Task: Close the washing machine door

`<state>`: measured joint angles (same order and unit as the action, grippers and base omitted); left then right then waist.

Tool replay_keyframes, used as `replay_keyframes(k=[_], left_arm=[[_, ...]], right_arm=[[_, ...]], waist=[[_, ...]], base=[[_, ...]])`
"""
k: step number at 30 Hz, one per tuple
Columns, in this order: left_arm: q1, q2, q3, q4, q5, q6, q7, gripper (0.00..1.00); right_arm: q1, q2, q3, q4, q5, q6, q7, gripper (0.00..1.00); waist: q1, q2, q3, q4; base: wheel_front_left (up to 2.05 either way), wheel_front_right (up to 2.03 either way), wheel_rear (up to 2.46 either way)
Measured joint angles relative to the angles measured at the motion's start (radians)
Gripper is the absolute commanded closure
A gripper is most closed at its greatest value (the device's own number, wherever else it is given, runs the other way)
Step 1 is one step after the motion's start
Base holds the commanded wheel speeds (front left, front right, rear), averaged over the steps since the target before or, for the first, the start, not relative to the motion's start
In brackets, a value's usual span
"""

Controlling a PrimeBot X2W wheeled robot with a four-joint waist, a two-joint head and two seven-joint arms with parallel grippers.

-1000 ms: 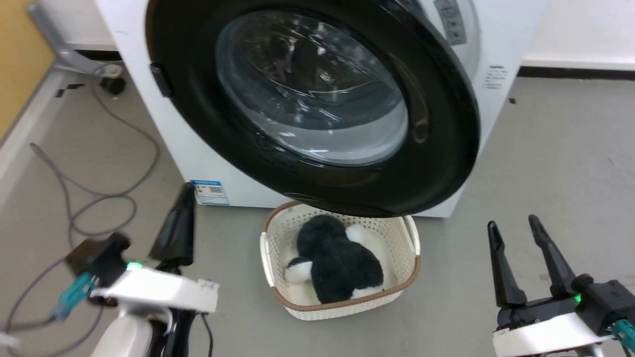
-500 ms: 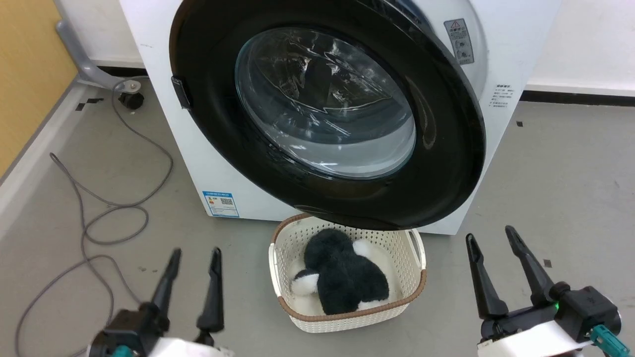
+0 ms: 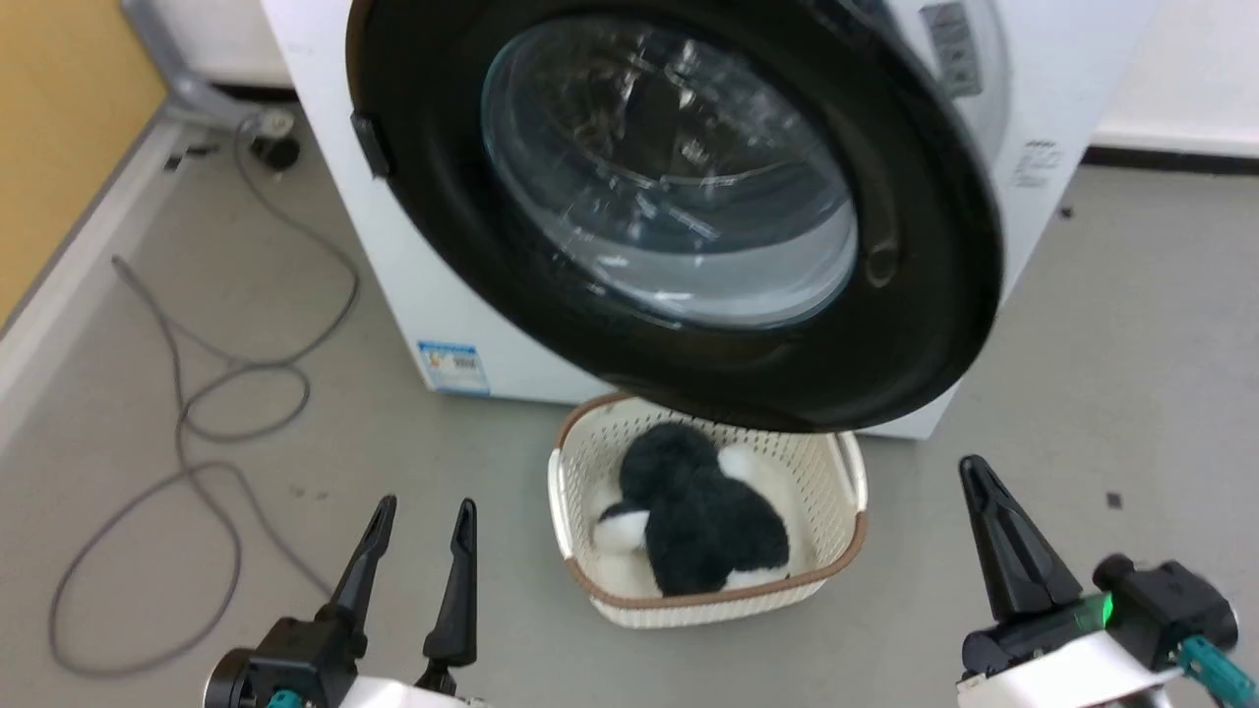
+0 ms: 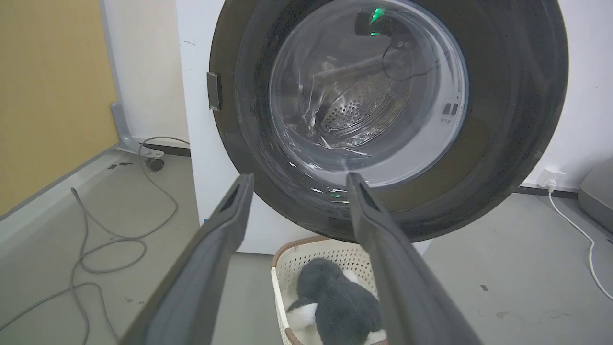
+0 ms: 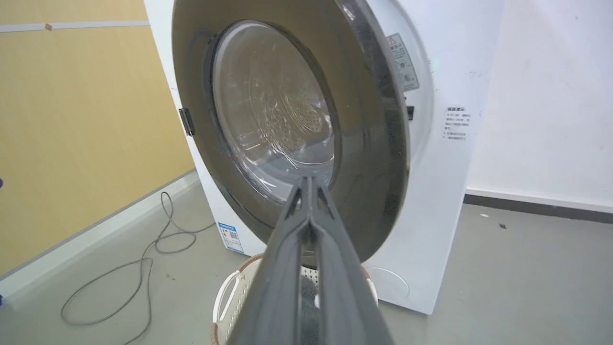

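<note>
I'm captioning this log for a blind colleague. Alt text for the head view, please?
The washing machine door, a round black disc with a glass window, stands open toward the camera above a cream basket holding a black-and-white plush toy. The left gripper is open at lower left; the right gripper, fingers together, at lower right.

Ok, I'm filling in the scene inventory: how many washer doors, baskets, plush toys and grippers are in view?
washing machine door: 1
basket: 1
plush toy: 1
grippers: 2 (left gripper, right gripper)
total: 5
</note>
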<state>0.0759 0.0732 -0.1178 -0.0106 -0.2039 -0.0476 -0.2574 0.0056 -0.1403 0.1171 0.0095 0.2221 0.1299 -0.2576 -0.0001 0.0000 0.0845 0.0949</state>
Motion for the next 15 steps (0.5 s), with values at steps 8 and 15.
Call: replay_keyframes(k=[8, 15], left_arm=[[-0.042, -0.016, -0.002, -0.004, 0.017, -0.008, 0.0, 0.0], [-0.089, -0.021, -0.011, -0.021, 0.012, -0.007, 0.0, 0.0]], right_arm=[[-0.132, -0.167, 0.117, 0.061, 0.038, 0.0, 0.002, 1.0], [-0.319, -0.272, 0.201, 0.11, 0.154, 0.0, 0.065, 1.0]], waist=[[0.0, 0.0, 0.079, 0.041], [0.0001, 0.0, 0.169, 0.073]], base=[[0.0, 0.0, 0.0], [0.0, 0.0, 0.0]])
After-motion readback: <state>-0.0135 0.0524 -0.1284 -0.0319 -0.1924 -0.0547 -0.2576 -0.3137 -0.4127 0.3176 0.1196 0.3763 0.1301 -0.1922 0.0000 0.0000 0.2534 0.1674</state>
